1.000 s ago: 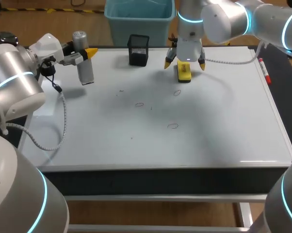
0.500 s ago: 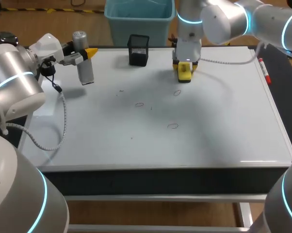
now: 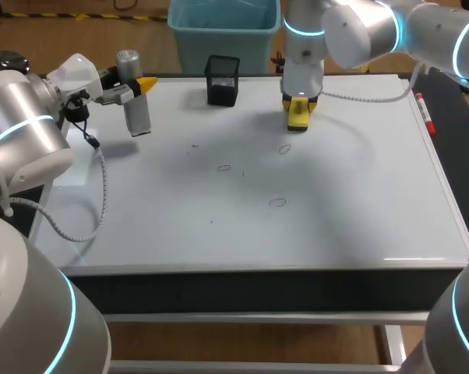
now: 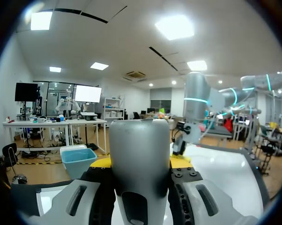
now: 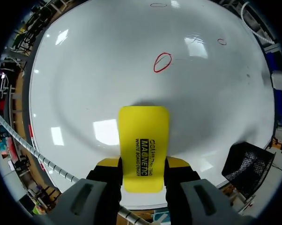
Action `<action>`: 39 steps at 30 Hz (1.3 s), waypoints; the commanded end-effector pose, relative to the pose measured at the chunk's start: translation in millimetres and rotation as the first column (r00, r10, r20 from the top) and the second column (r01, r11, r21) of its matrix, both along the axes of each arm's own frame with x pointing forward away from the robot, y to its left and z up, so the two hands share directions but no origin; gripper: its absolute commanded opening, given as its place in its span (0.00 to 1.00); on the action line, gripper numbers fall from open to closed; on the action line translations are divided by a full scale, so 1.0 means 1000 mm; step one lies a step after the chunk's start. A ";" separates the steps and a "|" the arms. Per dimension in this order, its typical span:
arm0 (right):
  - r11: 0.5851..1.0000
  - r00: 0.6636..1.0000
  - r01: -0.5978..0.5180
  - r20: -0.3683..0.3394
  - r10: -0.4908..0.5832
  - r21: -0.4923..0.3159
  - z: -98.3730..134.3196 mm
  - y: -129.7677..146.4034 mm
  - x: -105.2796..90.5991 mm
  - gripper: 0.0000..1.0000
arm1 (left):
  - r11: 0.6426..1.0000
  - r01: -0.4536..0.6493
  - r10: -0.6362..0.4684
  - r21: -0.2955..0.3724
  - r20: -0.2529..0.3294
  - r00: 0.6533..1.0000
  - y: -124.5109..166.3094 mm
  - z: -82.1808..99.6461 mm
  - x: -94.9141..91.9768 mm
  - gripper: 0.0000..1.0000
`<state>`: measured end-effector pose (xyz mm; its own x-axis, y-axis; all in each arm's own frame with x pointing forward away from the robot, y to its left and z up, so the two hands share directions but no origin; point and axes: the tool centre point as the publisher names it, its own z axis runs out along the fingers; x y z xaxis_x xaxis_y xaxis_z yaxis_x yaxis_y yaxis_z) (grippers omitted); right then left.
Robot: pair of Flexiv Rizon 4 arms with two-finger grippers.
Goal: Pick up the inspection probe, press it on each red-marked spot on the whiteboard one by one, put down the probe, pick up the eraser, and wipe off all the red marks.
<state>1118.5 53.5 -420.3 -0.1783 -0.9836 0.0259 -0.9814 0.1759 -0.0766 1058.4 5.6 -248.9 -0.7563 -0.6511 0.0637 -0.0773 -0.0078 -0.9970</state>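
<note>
My R gripper [image 5: 142,165] is pinched tight on the yellow eraser [image 5: 144,136], by the far edge of the whiteboard [image 3: 359,195]. Nearest red ring [image 5: 162,62] is just ahead, in line w/ the eraser's long side. L gripper [image 3: 133,87] squeezes the probe [image 3: 137,117], well apart.

The whiteboard [image 3: 359,202] covers the table [image 3: 219,284]. On it are a black mesh cup [image 3: 222,80] at eleven o'clock, the yellow eraser [image 3: 297,114] at twelve and red marks [image 3: 277,202] near the centre. A red marker [image 3: 424,113] lies at the rim at two.
</note>
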 end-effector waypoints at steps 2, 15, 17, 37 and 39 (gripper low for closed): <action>0.999 0.999 0.050 -0.020 -0.050 -0.002 0.022 -0.011 0.006 0.00 | 1.000 -0.002 0.002 -0.001 0.002 1.000 -0.001 0.000 0.000 0.00; 0.959 0.959 0.284 -0.015 -0.284 0.018 0.042 -0.089 0.027 0.00 | 1.000 -0.002 0.002 -0.001 0.002 1.000 -0.001 0.000 0.000 0.00; 0.945 0.946 0.325 -0.010 -0.325 0.023 0.044 -0.106 0.027 0.00 | 1.000 -0.002 0.002 -0.001 0.002 1.000 -0.001 0.000 0.000 0.00; 0.795 0.796 0.606 -0.012 -0.606 0.036 0.039 -0.236 -0.034 0.00 | 1.000 -0.002 0.002 -0.001 0.002 1.000 -0.001 0.000 0.000 0.00; 0.775 0.776 0.631 -0.015 -0.631 0.037 0.039 -0.246 -0.039 0.00 | 1.000 -0.002 0.002 -0.001 0.002 1.000 -0.001 0.000 0.000 0.00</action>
